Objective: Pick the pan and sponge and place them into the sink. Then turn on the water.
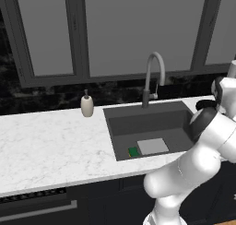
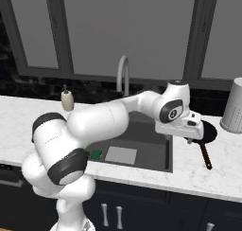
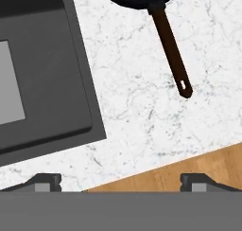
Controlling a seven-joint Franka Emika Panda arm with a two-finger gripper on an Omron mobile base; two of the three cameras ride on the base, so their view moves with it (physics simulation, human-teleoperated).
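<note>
One item is left on the surface point(image 2: 222, 178): the pan point(image 2: 204, 133), right of the sink point(image 2: 142, 145), where the sponge point(image 2: 96, 155) lies. The gripper point(image 3: 120, 180) hovers spread, empty. Rigid and probably heavy; its thin handle point(image 3: 171, 50) looks the best hold.

Sponge point(image 1: 133, 151) is already down in the sink point(image 1: 152, 115), green top showing, lying flat on the floor at the near-left corner, just beside the lighter grey square patch; that's lower middle of the left base view. The sink is a dark grey recessed rectangle, no stream running into it. The pan point(image 2: 204, 133) sits on the marble counter just right of the basin, round and black, thin dark handle point(image 3: 171, 48) pointing toward the counter's front edge.
</note>
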